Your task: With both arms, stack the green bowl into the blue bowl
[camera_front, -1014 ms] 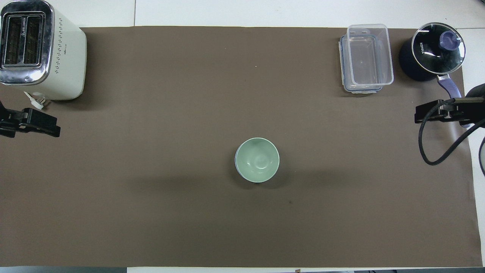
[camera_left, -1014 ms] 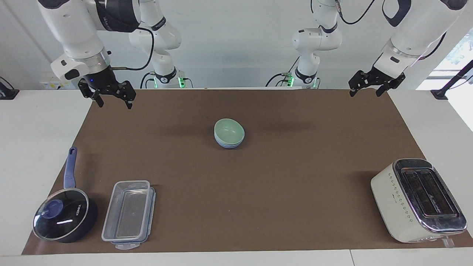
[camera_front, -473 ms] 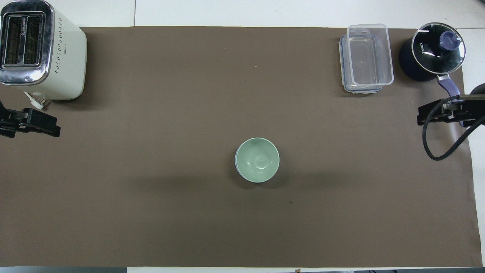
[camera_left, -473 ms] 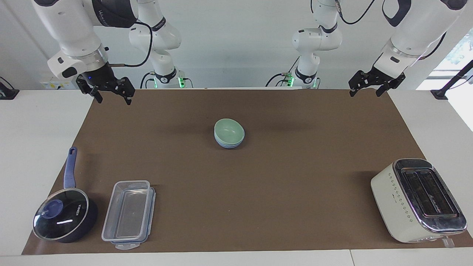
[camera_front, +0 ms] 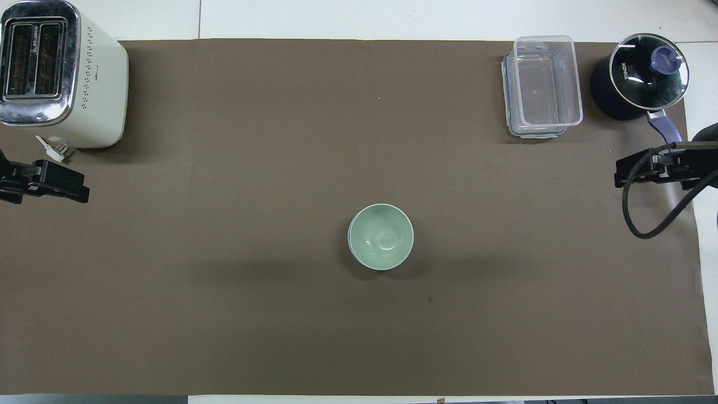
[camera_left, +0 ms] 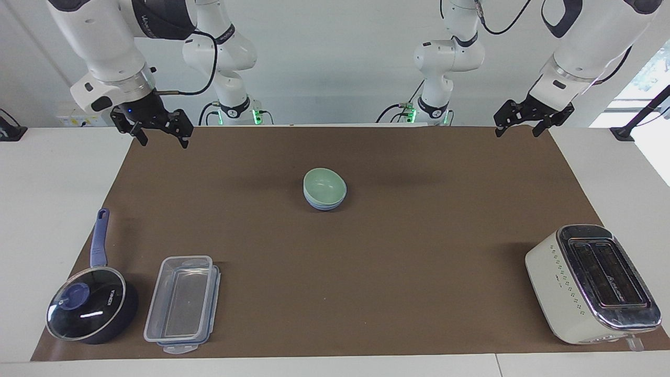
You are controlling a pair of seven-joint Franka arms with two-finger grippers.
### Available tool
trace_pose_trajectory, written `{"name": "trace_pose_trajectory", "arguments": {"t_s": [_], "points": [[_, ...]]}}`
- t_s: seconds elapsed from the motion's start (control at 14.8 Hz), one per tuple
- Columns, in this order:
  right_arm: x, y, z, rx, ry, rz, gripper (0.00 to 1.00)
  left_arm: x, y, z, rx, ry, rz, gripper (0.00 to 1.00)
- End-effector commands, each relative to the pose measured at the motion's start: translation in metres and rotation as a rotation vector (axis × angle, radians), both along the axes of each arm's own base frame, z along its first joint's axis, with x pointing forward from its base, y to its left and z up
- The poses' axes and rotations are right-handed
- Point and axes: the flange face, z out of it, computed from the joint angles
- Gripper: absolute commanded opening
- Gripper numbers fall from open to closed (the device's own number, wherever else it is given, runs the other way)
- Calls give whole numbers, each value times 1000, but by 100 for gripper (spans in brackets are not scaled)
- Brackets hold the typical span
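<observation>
Glossy round green bowl [camera_left: 325, 185] nested in blue bowl [camera_left: 324, 204] — both fingers released, empty.

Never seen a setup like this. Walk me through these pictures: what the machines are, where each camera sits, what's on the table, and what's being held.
These are two white robot arms at a table with a brown mat. One camera faces them across the table; the other looks down from above their end. Mid-mat, the green bowl sits inside the blue bowl. Farther from the robots are a toaster at the left arm's end, and a clear container and lidded saucepan at the right arm's end. The left gripper and right gripper hang open over the mat's left and right sides, holding nothing.
</observation>
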Motion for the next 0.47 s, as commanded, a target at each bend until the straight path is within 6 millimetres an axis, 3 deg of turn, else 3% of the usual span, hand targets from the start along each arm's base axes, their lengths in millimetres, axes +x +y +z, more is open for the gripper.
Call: {"name": "trace_pose_trajectory", "arguments": {"t_s": [0.0, 0.41], "points": [[-4, -1, 2, 19, -2, -37, 100, -8, 3, 1, 24, -16, 8, 100], [-4, -2, 3, 17, -13, -63, 100, -8, 3, 1, 24, -18, 8, 100]]}}
